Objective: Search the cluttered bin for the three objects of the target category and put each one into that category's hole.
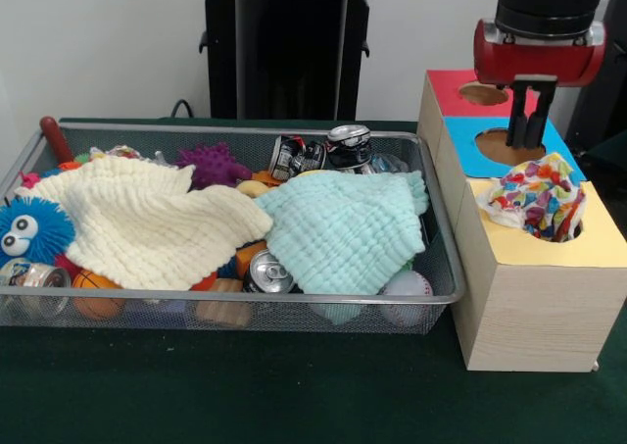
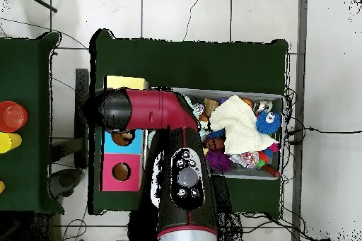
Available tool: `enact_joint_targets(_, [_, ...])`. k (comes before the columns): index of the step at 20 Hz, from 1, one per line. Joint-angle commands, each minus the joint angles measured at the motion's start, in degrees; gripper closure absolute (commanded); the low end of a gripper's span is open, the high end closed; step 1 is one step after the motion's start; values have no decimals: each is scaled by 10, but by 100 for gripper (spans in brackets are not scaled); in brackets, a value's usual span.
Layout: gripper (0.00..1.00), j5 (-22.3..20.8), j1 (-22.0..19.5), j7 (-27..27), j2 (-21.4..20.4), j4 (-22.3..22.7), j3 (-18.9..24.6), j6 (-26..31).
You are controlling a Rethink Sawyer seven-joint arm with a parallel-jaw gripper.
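A wire bin (image 1: 245, 297) holds a cream cloth (image 1: 147, 219) and a mint cloth (image 1: 343, 228) spread over cans, balls and toys. Right of it stands a wooden box (image 1: 529, 317) with red (image 1: 446, 86), blue (image 1: 470, 135) and yellow (image 1: 598, 243) tops, each with a hole. A multicoloured cloth (image 1: 539, 194) is stuffed in the yellow hole, with most of it bulging out. My gripper (image 1: 529, 142) hangs above the yellow hole, apart from that cloth and holding nothing. In the overhead view the arm (image 2: 159, 111) hides the gripper.
Crushed cans (image 1: 348, 145) lie at the bin's back and another can (image 1: 266, 272) at its front. A purple spiky toy (image 1: 211, 165), a blue fuzzy toy (image 1: 29, 228), an orange ball (image 1: 93, 282) and a baseball (image 1: 407, 285) poke out around the cloths.
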Motion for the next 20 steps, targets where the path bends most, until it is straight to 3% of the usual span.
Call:
enact_joint_targets(1, [100, 2, -24, -7, 42, 61, 73, 16])
enact_joint_targets(9, [100, -27, -33, -7, 52, 62, 94, -111])
enact_joint_targets(20, [100, -31, -47, -3, 63, 73, 105, -115])
